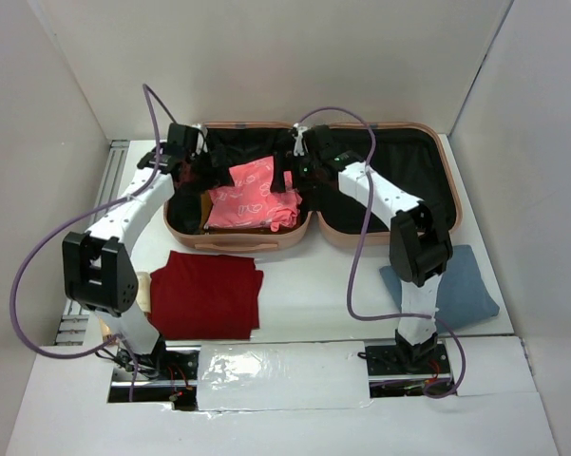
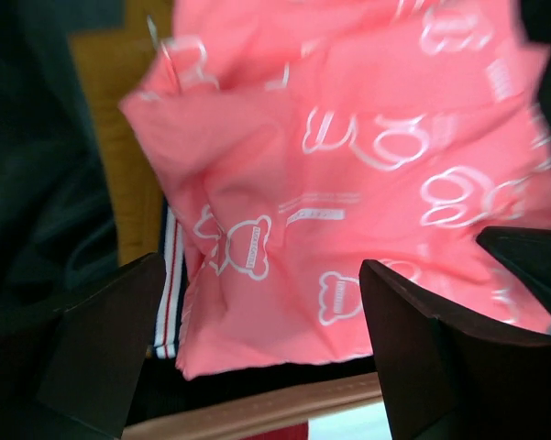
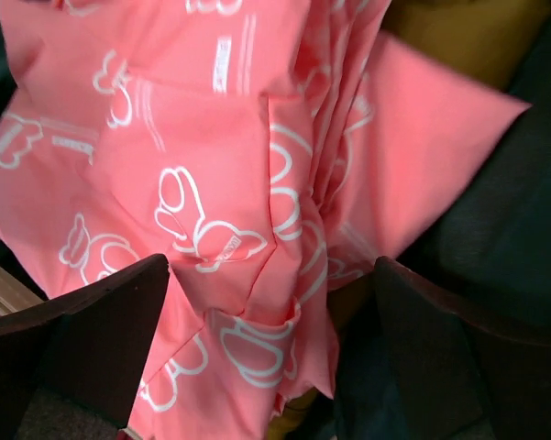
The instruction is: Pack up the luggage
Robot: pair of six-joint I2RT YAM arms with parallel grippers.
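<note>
The pale pink luggage lies open at the back of the table, black lining showing. A pink garment with white bear prints lies in its left half on top of a mustard-yellow item and a striped hem. My left gripper hangs over the garment's left side, jaws open and empty; the garment fills its view. My right gripper hangs over the garment's right side, open and empty, with the pink cloth between and below its fingers.
A folded dark red cloth lies on the table in front of the luggage, with a cream item at its left. A blue folded cloth lies at the right. Purple cables loop from both arms. White walls enclose the table.
</note>
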